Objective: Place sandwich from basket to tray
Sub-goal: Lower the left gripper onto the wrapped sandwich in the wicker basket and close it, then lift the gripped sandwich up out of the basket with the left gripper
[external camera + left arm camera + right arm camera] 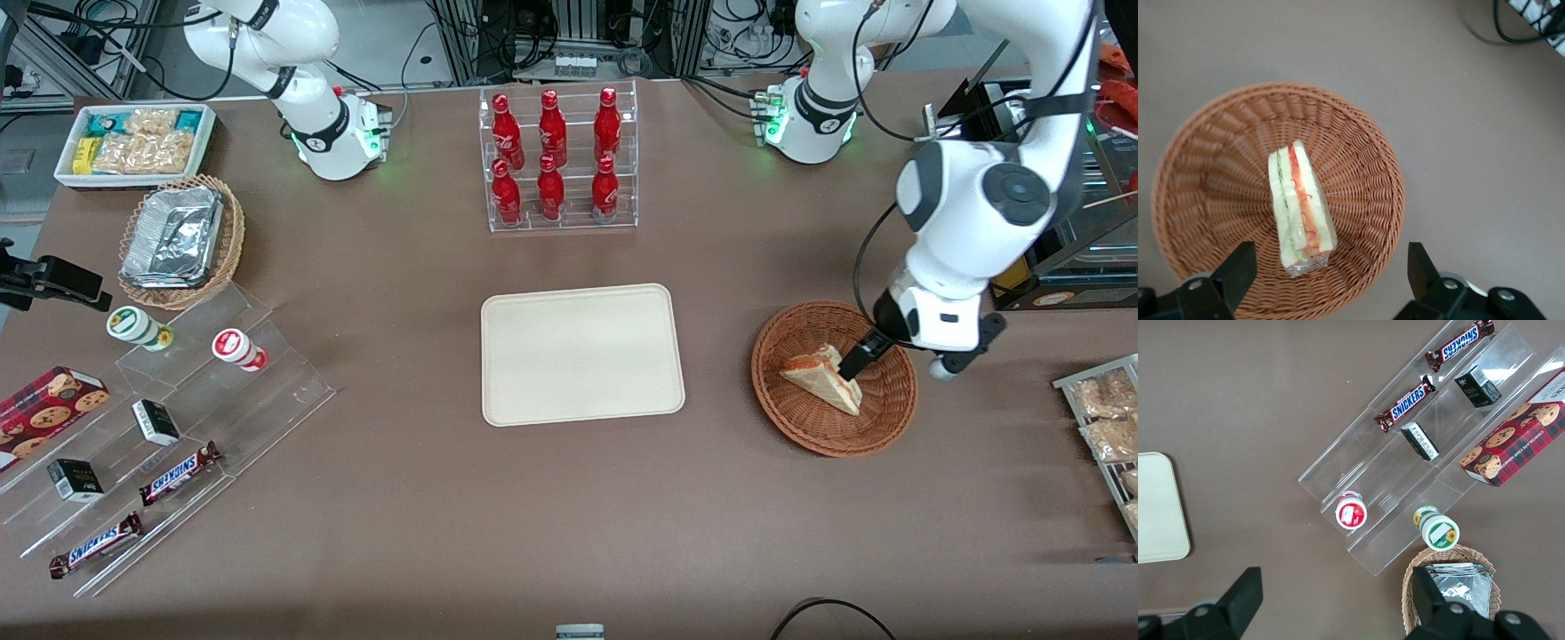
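Observation:
The sandwich [822, 378] [1300, 207], a wrapped wedge of white bread with red and green filling, lies in the reddish-brown woven basket [800, 436] [1205, 153]. My left gripper [889, 360] [1330, 267] hovers open over the part of the basket toward the working arm's end. One finger [1238, 267] is above the weave and the other [1418, 263] is outside the rim over the table. Nothing is held between them. The cream tray [582, 354] [1158, 507] lies flat and bare beside the basket, toward the parked arm's end.
A clear rack of red bottles [558, 160] stands farther from the front camera than the tray. Packets on a wire rack [1107, 418] sit at the working arm's end. Acrylic steps with snack bars [178, 471], a tan basket with foil container [178, 240] and a white snack bin [133, 142] lie toward the parked arm's end.

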